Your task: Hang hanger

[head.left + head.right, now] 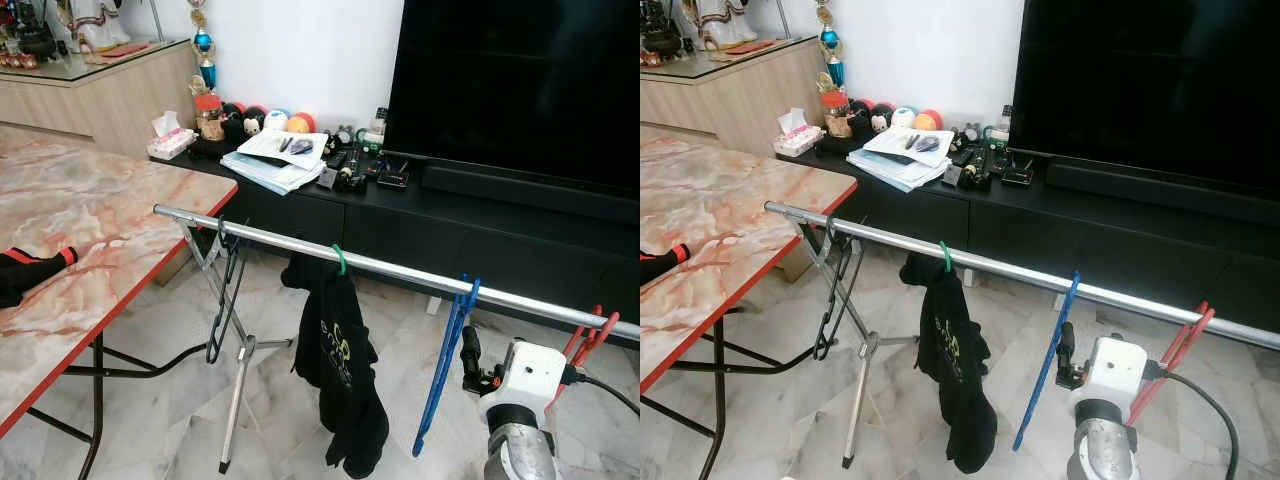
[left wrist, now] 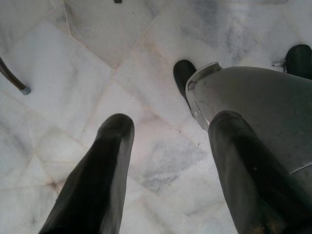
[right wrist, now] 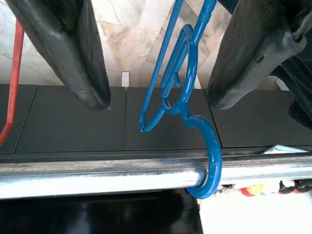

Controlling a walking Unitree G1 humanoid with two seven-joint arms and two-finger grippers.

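Hanger (image 3: 187, 92) — the blue one — is sitting with its hook over the silver rail (image 1: 400, 270), between the black shirt (image 1: 340, 370) on its left and the red hanger (image 1: 590, 335) on its right. My left claw (image 2: 161, 161) is hanging down by the floor with its fingers apart, doing nothing. My right claw (image 3: 161, 63) is spread wide around the blue wire, not squeezing it. I think the hook is on well, so I am planning to pull straight back — slowly, without bumping it off.
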